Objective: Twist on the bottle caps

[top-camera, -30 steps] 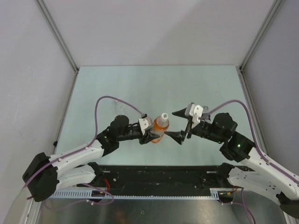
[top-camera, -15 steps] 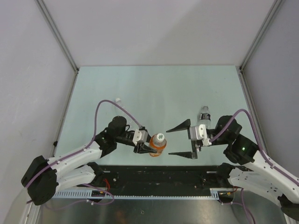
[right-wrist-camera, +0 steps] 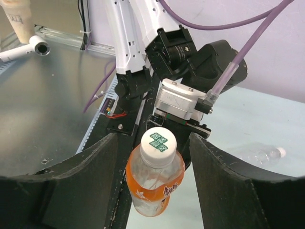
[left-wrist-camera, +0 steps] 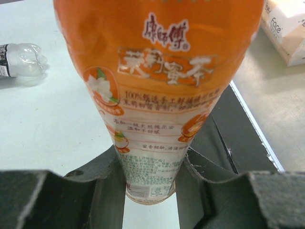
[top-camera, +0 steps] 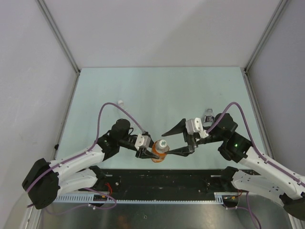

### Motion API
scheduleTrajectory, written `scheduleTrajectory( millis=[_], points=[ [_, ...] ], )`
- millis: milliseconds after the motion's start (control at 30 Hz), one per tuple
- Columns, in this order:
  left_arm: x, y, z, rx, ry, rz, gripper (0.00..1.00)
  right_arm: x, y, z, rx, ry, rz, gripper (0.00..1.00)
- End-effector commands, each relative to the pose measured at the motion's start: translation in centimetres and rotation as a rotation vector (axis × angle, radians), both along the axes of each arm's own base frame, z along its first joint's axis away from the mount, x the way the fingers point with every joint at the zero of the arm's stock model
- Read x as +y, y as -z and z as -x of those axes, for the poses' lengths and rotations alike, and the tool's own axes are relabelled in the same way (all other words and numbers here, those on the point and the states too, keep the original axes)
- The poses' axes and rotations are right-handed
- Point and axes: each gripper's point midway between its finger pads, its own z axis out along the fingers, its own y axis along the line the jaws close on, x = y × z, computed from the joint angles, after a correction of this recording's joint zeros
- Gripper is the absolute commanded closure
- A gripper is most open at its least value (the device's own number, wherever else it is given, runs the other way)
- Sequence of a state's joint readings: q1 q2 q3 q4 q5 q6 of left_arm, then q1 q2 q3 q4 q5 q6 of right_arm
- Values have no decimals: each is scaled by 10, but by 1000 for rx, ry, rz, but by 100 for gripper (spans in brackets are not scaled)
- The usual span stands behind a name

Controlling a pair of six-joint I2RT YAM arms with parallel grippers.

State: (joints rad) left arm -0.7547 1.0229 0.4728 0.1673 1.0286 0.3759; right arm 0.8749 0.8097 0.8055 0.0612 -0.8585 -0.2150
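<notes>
left gripper (top-camera: 152,153) is clamping orange bottle (top-camera: 160,152) by near edge of table (top-camera: 143,86); right gripper (top-camera: 165,144), fingers apart, is straddling its white cap (right-wrist-camera: 158,141), tightening seemingly pending.

Free tabletop (top-camera: 157,88) far half; obstacles: dark-label bottle (top-camera: 208,116) mid-R, clear bottle (right-wrist-camera: 259,155) mid-L.
</notes>
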Motion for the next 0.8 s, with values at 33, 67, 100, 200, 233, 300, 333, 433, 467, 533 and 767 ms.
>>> scheduleTrajectory(
  millis=[33,67,100,200,233,300,333,433,467,533,767],
  points=[
    [-4,-18,-5,-52,19,43,100,2,-14,5,5,-33,-45,36],
    [-5,-19,-5,-52,17,43,100,2,-13,5,4,-32,-42,36],
    [-5,-19,-6,-52,16,43,99,2,-12,4,3,-27,-38,36],
    [-5,-20,-6,-53,16,44,99,2,-10,2,2,-17,-29,36],
    [-5,-21,-6,-54,16,45,99,2,-9,2,3,-20,-27,36],
    [-5,-21,-6,-53,17,45,99,3,-9,3,5,-23,-22,38],
    [-5,-21,-6,-54,17,46,99,3,-8,3,7,-25,-20,40],
    [-6,-22,-7,-56,14,46,99,5,-6,1,14,-21,-12,44],
    [-6,-22,-7,-57,14,46,99,5,-6,0,15,-19,-9,44],
    [-6,-23,-8,-59,12,49,99,7,-5,-1,18,-16,-5,47],
    [-5,-24,-8,-59,4,49,99,8,-5,1,12,-22,-6,65]
  ],
)
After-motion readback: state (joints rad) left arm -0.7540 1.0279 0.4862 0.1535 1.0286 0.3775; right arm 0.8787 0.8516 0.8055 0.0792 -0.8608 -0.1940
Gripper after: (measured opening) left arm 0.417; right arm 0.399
